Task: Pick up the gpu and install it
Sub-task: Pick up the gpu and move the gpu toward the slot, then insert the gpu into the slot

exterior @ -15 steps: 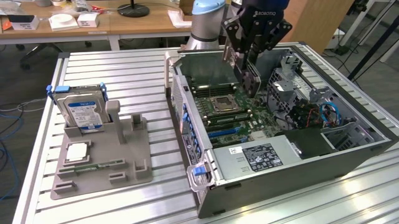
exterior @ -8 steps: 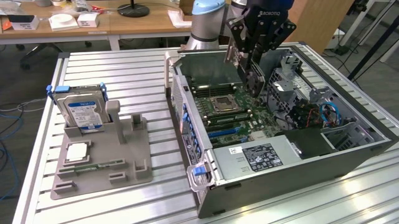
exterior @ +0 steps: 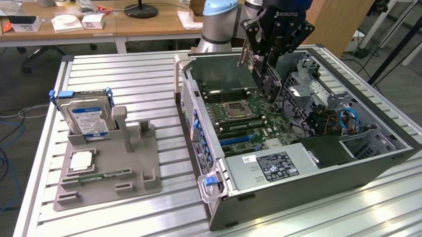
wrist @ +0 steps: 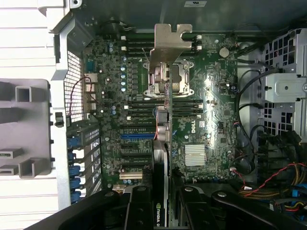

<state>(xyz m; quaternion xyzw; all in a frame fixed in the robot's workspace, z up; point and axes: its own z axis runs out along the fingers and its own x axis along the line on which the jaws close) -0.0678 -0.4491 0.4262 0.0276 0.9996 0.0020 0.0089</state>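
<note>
The gpu [exterior: 266, 86] is a thin dark card hanging edge-down inside the open computer case [exterior: 197, 123], over the motherboard [exterior: 232, 129]. My gripper [exterior: 265, 61] is shut on its upper edge, below the black wrist. In the wrist view the gpu [wrist: 165, 134] shows edge-on, with its silver bracket [wrist: 170, 43] at the far end and a green logo near my gripper [wrist: 165, 211]. The black fingers [wrist: 139, 208] sit on either side of the card. It hovers above the processor socket [wrist: 168, 79] and memory slots, apart from the board, with the blue expansion slot [wrist: 136, 136] off to one side.
On the exterior view's left, a grey holder tray [exterior: 142, 163] carries an upright silver hard drive [exterior: 89, 116], a processor chip [exterior: 80, 160] and a green memory stick [exterior: 99, 177]. Drive cages and cables [exterior: 329, 113] crowd the case's right side. The power supply [exterior: 277, 165] fills its near end.
</note>
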